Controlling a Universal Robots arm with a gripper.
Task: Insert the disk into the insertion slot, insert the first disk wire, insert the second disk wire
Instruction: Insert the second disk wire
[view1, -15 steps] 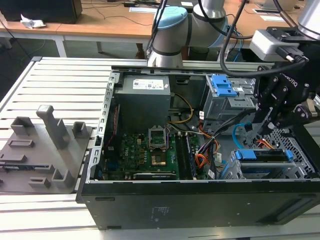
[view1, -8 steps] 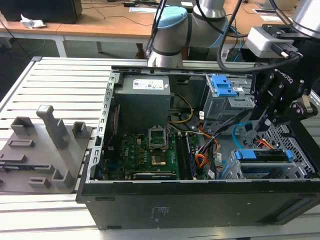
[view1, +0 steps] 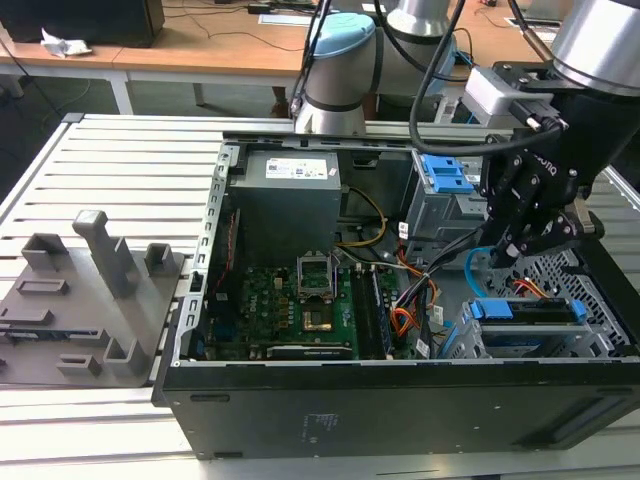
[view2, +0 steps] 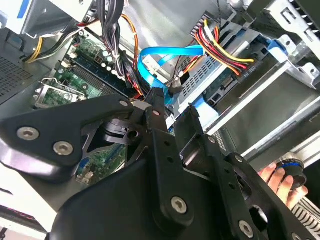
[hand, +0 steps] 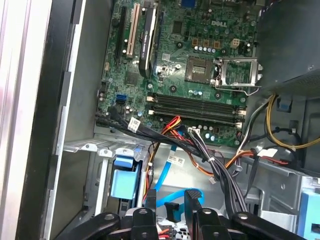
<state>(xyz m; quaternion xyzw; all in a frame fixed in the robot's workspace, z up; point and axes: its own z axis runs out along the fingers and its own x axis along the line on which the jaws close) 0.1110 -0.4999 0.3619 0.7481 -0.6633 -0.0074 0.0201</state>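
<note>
The disk (view1: 530, 310), silver in a blue carrier, lies inside the insertion slot (view1: 468, 338), the low silver cage at the case's front on the exterior view's right. The first disk wire (view2: 220, 47), an orange, red and yellow bundle, ends in a black plug (view2: 245, 75) set against the disk's end. The second disk wire (view2: 165, 55), glossy light blue, loops down to my gripper (view2: 175, 107). Its blue plug end sits between the black fingers (hand: 192, 200), and the gripper (hand: 171, 207) is part open. In the exterior view the gripper (view1: 520, 250) hangs just above the cage.
The open case holds a green motherboard (hand: 195, 65), a grey power supply (view1: 290, 195) and a taller grey cage with a blue latch (view1: 445, 175). A person's hand (view2: 272, 180) shows beside the case. A grey fixture block (view1: 90, 290) lies on the slatted table at the exterior view's left.
</note>
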